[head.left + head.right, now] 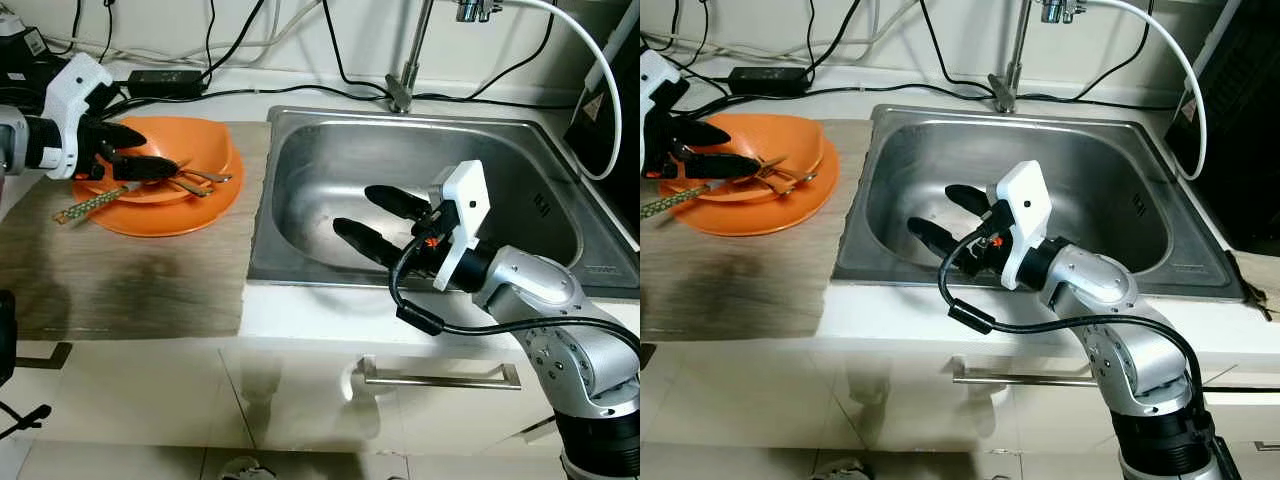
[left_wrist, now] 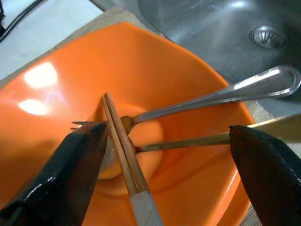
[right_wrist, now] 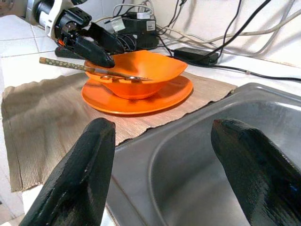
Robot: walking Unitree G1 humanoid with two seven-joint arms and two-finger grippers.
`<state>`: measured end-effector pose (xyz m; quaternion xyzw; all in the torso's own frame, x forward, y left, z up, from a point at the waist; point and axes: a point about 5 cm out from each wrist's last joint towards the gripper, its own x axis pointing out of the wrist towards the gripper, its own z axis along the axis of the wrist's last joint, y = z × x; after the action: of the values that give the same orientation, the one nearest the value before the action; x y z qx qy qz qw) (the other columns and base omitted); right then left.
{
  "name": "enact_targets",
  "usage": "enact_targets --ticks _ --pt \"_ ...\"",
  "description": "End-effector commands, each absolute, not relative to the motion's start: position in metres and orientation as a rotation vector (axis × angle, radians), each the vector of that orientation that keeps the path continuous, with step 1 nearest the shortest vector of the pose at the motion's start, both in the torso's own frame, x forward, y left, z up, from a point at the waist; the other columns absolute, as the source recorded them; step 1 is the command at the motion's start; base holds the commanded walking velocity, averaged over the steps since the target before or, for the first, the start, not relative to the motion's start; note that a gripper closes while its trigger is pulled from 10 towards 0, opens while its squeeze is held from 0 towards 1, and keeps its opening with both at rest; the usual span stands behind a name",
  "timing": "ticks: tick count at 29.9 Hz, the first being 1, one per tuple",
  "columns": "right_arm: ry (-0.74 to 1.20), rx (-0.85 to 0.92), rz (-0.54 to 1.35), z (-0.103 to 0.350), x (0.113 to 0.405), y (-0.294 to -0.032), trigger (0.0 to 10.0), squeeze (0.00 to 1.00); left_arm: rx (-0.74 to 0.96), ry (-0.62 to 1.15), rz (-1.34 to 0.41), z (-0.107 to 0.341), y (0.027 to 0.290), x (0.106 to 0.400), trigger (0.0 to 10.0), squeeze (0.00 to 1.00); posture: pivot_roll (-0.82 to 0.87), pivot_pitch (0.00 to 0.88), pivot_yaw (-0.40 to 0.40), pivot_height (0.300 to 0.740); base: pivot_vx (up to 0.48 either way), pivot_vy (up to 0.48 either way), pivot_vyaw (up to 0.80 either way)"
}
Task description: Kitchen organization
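White tabletop (image 1: 300, 325) carried one brown mat (image 1: 120, 270) at frame left and one steel sink (image 1: 560, 130) at centre-right. On the mat: one orange plate (image 1: 170, 215) with one orange bowl (image 1: 195, 140) stacked on it. Bowl held one pair of chopsticks (image 2: 124, 150), one silver fork (image 2: 211, 96), and one gold-toned utensil (image 2: 188, 141), type unclear. Left hand (image 1: 135, 150) sat over the bowl at upper left, fingers spread either side of the chopsticks, nothing pinched. Right hand (image 1: 375, 220) hovered above the sink basin, fingers spread, holding nothing. One faucet (image 1: 405, 60) stood behind the sink; several black cables (image 1: 330, 85) ran along the wall.
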<state>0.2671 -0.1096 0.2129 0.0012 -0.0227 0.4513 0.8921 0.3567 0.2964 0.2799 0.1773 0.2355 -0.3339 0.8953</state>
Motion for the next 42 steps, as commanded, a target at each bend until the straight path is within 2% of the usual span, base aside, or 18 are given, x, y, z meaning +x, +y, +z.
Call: enact_targets --ticks 1,8,29,30,31,32,33,34,35,39,42 --pt "-0.064 -0.014 0.972 0.219 0.263 -0.106 10.0 0.00 0.404 0.509 -0.710 0.280 0.294 0.357 10.0 0.00 0.09 0.046 -0.008 0.740 0.000 0.000 0.00" --pt "-0.055 -0.016 0.982 0.217 0.261 -0.105 10.0 0.00 0.451 0.531 -0.685 0.276 0.296 0.359 10.0 0.00 0.09 0.042 -0.009 0.740 0.000 0.000 0.00" --pt "-0.037 -0.014 0.982 0.213 0.257 -0.105 10.0 0.00 0.437 0.562 -0.670 0.265 0.297 0.361 10.0 0.00 0.08 0.022 -0.010 0.740 0.000 0.000 0.00" --pt "-0.037 -0.015 0.981 0.213 0.257 -0.105 10.0 0.00 0.438 0.563 -0.670 0.265 0.297 0.361 9.4 0.00 0.08 0.020 -0.012 0.740 0.000 0.000 0.00" --pt "-0.037 -0.016 0.980 0.213 0.257 -0.106 10.0 0.00 0.439 0.564 -0.670 0.265 0.297 0.361 6.3 0.00 0.08 0.020 -0.012 0.740 0.000 0.000 0.00" --pt "-0.037 -0.017 0.980 0.213 0.257 -0.106 10.0 0.00 0.440 0.564 -0.671 0.265 0.297 0.361 6.3 0.00 0.08 0.022 -0.012 0.740 0.000 0.000 0.00" --pt "-0.036 -0.018 0.980 0.213 0.257 -0.106 10.0 0.00 0.440 0.565 -0.671 0.265 0.296 0.361 3.8 0.00 0.08 0.022 -0.012 0.740 0.000 0.000 0.00" --pt "-0.036 -0.019 0.979 0.213 0.257 -0.106 10.0 0.00 0.440 0.565 -0.671 0.265 0.296 0.361 2.7 0.00 0.08 0.023 -0.012 0.740 0.000 0.000 0.00" --pt "-0.036 -0.019 0.979 0.213 0.257 -0.106 10.0 0.00 0.440 0.565 -0.671 0.265 0.296 0.361 2.7 0.00 0.08 0.023 -0.012 0.740 0.000 0.000 0.00" --pt "-0.035 -0.022 0.978 0.212 0.258 -0.106 10.0 0.00 0.440 0.566 -0.673 0.265 0.296 0.362 0.0 0.00 0.08 0.024 -0.012 0.740 0.000 0.000 0.00" --pt "-0.035 -0.025 0.976 0.212 0.258 -0.106 10.0 0.00 0.441 0.568 -0.669 0.265 0.296 0.362 0.0 0.00 0.08 0.025 -0.012 0.740 0.000 0.000 0.00"
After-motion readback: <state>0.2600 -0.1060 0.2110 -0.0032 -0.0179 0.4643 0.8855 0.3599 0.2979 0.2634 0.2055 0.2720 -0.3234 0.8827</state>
